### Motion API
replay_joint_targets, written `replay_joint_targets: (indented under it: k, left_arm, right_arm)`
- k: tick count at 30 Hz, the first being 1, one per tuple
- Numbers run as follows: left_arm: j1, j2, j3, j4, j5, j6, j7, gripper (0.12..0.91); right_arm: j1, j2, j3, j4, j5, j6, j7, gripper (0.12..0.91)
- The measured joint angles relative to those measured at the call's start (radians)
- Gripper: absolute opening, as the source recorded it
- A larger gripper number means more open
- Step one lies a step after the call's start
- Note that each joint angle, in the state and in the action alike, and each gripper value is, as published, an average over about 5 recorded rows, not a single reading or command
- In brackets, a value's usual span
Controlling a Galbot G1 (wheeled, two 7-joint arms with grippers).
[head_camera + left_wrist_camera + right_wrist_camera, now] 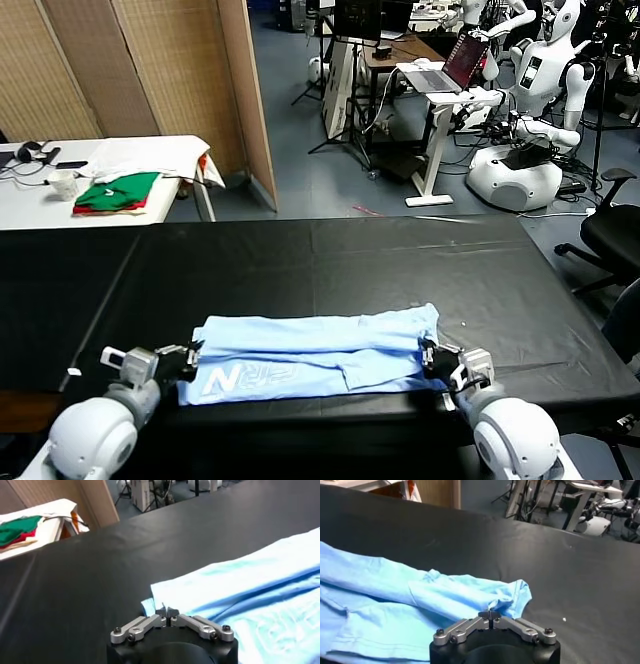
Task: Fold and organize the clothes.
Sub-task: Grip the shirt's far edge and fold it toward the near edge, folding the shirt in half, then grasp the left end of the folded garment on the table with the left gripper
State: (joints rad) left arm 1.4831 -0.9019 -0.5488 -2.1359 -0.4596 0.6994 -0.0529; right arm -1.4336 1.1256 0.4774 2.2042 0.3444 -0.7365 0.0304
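The pale blue T-shirt [315,355] lies folded into a long band across the near part of the black table [330,260], with white lettering [240,378] showing at its front left. My left gripper [190,357] is at the band's left end. In the left wrist view its jaws [167,612] stand pinched together on a sliver of the shirt's edge [250,595]. My right gripper [432,358] is at the right end. It is shut [490,615] where the sleeve fabric [485,597] bunches up against its tips.
A white side table [150,150] at the back left carries folded green and red garments [118,192] and a mug [62,183]. A wooden screen [170,70] stands behind it. An office chair [612,232] is off the table's right end.
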Motion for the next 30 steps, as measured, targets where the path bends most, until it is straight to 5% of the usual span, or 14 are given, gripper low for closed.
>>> replay_joint_targets:
  k: [7, 11, 17, 25, 30]
  left_arm:
    - [0.004, -0.038, -0.047, -0.045, 0.03, -0.001, -0.003, 0.76]
    - [-0.024, -0.062, -0.048, -0.044, 0.017, -0.023, -0.012, 0.893]
    - [-0.105, -0.104, -0.027, 0.02, -0.069, -0.035, -0.036, 0.907]
    - [-0.16, -0.132, -0.007, 0.134, -0.11, -0.033, -0.025, 0.907]
    - [-0.177, -0.144, 0.01, 0.175, -0.092, -0.033, -0.022, 0.898]
  right_arm:
    - [0.005, 0.028, 0.066, 0.057, 0.096, 0.0, 0.058, 0.811]
    - [0.055, 0.049, 0.073, 0.005, 0.101, 0.0, 0.095, 0.898]
    - [0.142, 0.081, 0.053, -0.116, 0.085, 0.0, 0.1, 0.907]
    - [0.214, 0.105, 0.029, -0.233, 0.072, 0.017, 0.092, 0.905]
    - [0.235, 0.116, 0.021, -0.278, 0.049, 0.044, 0.072, 0.821]
